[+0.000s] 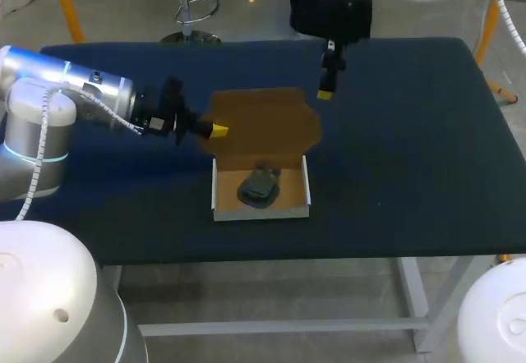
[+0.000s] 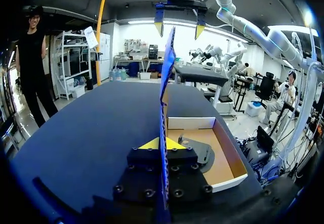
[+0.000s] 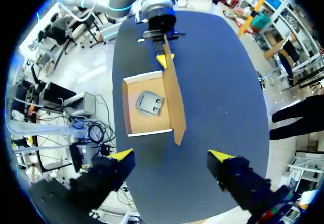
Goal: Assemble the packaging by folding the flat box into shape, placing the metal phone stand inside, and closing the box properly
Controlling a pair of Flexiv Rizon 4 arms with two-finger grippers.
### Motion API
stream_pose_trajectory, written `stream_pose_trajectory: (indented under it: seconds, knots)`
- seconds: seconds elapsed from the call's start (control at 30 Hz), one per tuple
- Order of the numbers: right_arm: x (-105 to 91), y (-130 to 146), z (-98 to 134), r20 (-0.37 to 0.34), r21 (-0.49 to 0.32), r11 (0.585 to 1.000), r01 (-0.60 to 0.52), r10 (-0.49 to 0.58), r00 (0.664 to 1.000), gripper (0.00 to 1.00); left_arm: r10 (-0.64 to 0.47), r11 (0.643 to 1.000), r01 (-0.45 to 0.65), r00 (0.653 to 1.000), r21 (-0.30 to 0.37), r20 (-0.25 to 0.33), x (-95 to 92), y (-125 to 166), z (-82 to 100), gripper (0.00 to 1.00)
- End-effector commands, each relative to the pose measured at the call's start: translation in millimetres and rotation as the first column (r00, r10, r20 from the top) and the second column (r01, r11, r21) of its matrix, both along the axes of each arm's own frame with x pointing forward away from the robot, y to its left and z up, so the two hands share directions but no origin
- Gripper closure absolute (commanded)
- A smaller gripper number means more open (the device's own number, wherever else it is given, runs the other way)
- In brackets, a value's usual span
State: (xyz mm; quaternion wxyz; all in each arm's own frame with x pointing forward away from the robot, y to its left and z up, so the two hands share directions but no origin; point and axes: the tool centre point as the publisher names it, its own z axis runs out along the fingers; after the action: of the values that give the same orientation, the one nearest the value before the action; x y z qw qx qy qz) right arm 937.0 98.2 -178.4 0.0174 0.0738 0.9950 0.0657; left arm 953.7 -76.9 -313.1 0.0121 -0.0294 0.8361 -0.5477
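Clearly, only from the wrist: left fingers [image 2: 150, 144] pinching the lid [image 2: 167, 77], right fingers [image 3: 121, 155] spread.

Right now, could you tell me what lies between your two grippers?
The box's raised lid, pinched by the left gripper, runs towards the open right gripper; seen in head and left wrist views.

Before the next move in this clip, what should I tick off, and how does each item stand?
1. Phone stand inside the box tray: ok.
2. Tray walls folded up: ok.
3. Left gripper shut on the lid: ok.
4. Right gripper open, above the lid, not touching it: ok.
5. Lid closed: not ok, it stands upright.
6. Lid flaps lined up with the tray: cannot tell.
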Motion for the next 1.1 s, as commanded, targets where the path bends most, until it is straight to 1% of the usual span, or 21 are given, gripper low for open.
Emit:
stream_pose_trajectory:
  seconds: [0.03, 0.13, 0.27, 0.3, 0.6, 0.8, 1.0, 1.1]
  knots:
    - [0.0, 1, 0, -0.002, 0.000, 1.000, -0.005, 0.005, 1.000, 0.00, 0.015, 1.000, -0.016, 0.999, 0.009, 0.032, -8.3, 0, -1.6, 1.00]
    - [0.1, 3, 1, -0.001, 0.002, 1.000, -0.009, 0.009, 1.000, 0.00, 0.020, 1.000, -0.022, 0.997, 0.022, 0.076, -11.0, -2, -3.0, 1.00]
    - [0.1, 4, 2, 0.002, 0.005, 1.000, -0.018, 0.018, 1.000, 0.00, 0.011, 1.000, -0.014, 0.995, 0.027, 0.097, -12.9, -2, -4.7, 1.00]
    - [0.1, 5, 2, 0.004, 0.006, 1.000, -0.020, 0.020, 1.000, 0.00, 0.008, 0.999, -0.013, 0.994, 0.041, 0.108, -13.6, -2, -4.7, 1.00]
    - [-0.6, 8, 3, 0.011, 0.014, 0.999, -0.032, 0.032, 0.999, 0.00, -0.016, 0.998, 0.007, 0.989, 0.063, 0.149, -17.0, -5, -2.2, 1.00]
    - [-0.7, 11, 4, 0.020, 0.019, 0.999, -0.041, 0.040, 0.999, 0.00, -0.026, 0.998, 0.016, 0.987, 0.065, 0.158, -18.4, -5, -1.6, 1.00]
    - [1.2, 21, 9, 0.109, 0.070, 0.995, -0.075, 0.067, 0.992, 0.00, -0.026, 0.998, 0.016, 0.987, 0.065, 0.158, -18.4, -5, -1.6, 1.00]
    - [5.8, 29, 10, 0.133, 0.078, 0.994, -0.081, 0.070, 0.989, 0.00, -0.026, 0.998, 0.016, 0.987, 0.065, 0.158, -18.4, -5, -1.6, 1.00]
